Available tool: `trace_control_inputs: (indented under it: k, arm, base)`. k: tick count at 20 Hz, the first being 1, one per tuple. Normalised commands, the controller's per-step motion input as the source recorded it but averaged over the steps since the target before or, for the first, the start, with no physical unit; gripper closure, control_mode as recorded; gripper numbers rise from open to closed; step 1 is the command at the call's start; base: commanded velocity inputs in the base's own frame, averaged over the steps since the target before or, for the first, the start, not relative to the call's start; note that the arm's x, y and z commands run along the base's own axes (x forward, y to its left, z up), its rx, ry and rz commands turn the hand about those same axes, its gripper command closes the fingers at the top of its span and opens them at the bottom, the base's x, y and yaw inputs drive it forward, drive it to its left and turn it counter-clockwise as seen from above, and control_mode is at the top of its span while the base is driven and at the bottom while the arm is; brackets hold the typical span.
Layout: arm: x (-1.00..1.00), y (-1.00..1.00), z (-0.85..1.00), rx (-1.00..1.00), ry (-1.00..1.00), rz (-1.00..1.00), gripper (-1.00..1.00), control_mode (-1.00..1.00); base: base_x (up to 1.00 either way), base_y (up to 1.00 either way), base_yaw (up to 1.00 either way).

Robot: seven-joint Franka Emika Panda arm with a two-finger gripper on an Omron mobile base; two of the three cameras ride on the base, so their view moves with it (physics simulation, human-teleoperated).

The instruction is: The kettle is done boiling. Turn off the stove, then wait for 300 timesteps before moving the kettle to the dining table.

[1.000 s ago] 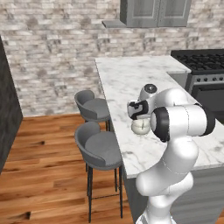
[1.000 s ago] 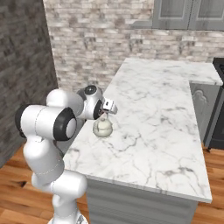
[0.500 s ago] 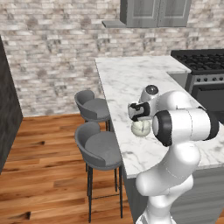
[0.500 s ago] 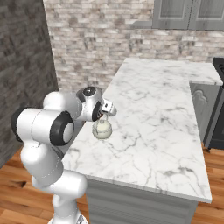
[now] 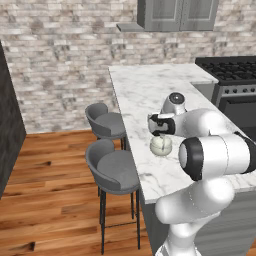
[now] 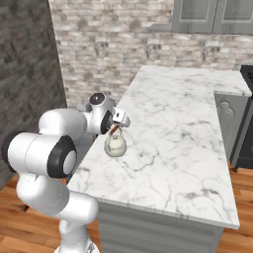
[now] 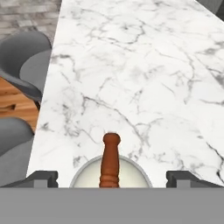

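The small cream-white kettle (image 5: 161,145) (image 6: 115,147) stands upright on the dining table (image 5: 142,87) (image 6: 183,123), near its stool-side edge. My gripper (image 5: 158,127) (image 6: 119,120) hovers just above it, open. In the hand view the kettle (image 7: 85,176) sits directly below with its red-brown handle (image 7: 110,159) between my two fingertips (image 7: 42,178), which stand wide apart and clear of it. The stove (image 5: 231,71) is at the far right, beyond the counter's corner.
Two grey padded stools (image 5: 106,122) (image 5: 112,168) stand along the table's left side over the wood floor. A brick wall and grey upper cabinets (image 5: 177,14) close off the back. The marble top stretches bare beyond the kettle (image 7: 131,65).
The jaws have opened and let go of the kettle's handle. The kettle stays where it was on the marble; the hand has risen clear of the handle.
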Motion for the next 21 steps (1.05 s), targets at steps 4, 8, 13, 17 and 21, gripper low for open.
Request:
trace_control_inputs:
  k: [4,8,13,17,21]
  arm:
    - [-0.18,0.05,0.41,0.00,0.00,0.00,-1.00,-1.00]
    - [-0.38,0.09,0.43,-0.01,0.00,0.00,-1.00,-1.00]
    - [-0.54,0.13,0.45,-0.02,-0.05,0.00,-1.00,-1.00]
    - [-0.65,0.12,0.43,-0.04,-0.08,-0.01,-1.00,-1.00]
    - [-0.69,0.10,0.40,-0.03,-0.09,-0.01,-1.00,-1.00]
  base:
    - [0.00,0.00,0.00]
    - [0.00,0.00,0.00]
    - [0.00,0.00,0.00]
    - [0.00,0.00,0.00]
    - [0.00,0.00,0.00]
